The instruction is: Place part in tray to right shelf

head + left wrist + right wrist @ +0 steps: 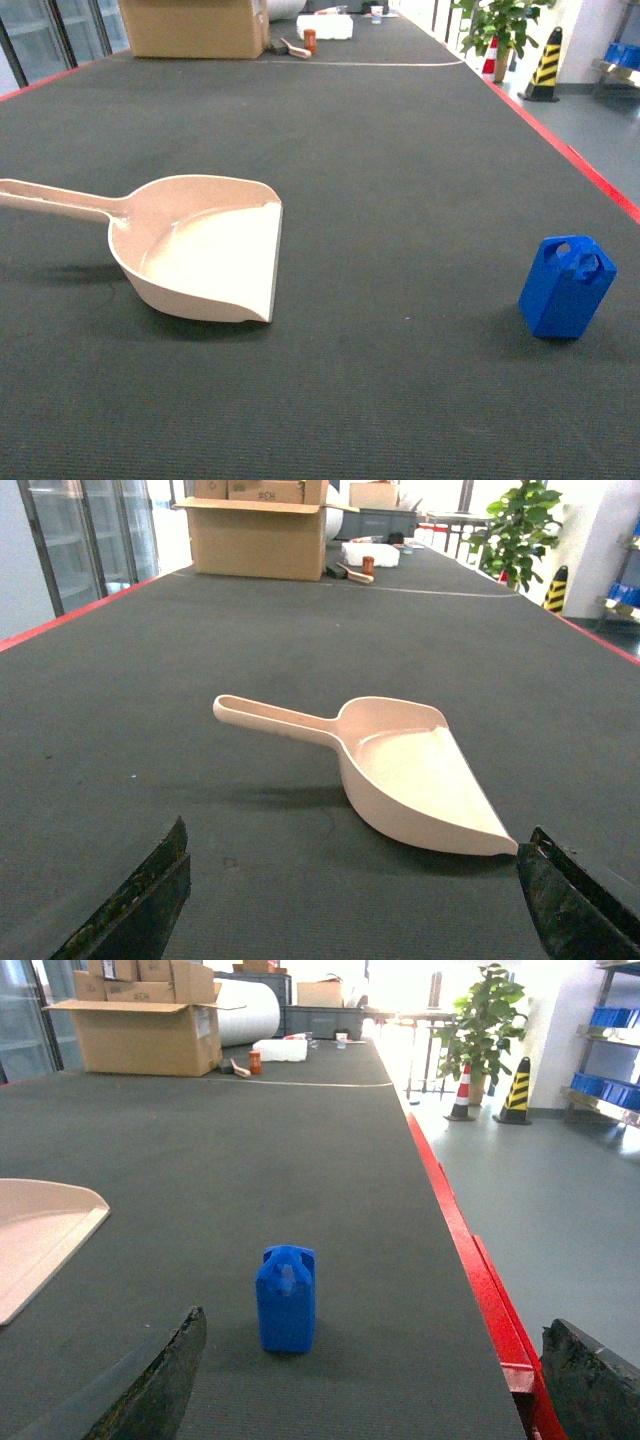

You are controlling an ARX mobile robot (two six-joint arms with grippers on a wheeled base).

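Note:
The beige tray (210, 250) lies on the dark table mat at the left, its handle pointing left and its scoop holding nothing. The blue part (566, 286) stands upright on the mat at the right. Neither gripper shows in the head view. In the left wrist view my left gripper (350, 905) is open, and the tray (400, 770) lies ahead of it, apart from both fingers. In the right wrist view my right gripper (375, 1380) is open, with the part (287, 1298) standing ahead of the left finger, untouched. The right shelf is in view.
A red strip (580, 160) runs along the table's right edge, with the floor beyond it. A cardboard box (195, 27) and small items stand at the far end. A potted plant (500, 25) and a striped cone (545, 65) stand on the floor at the far right.

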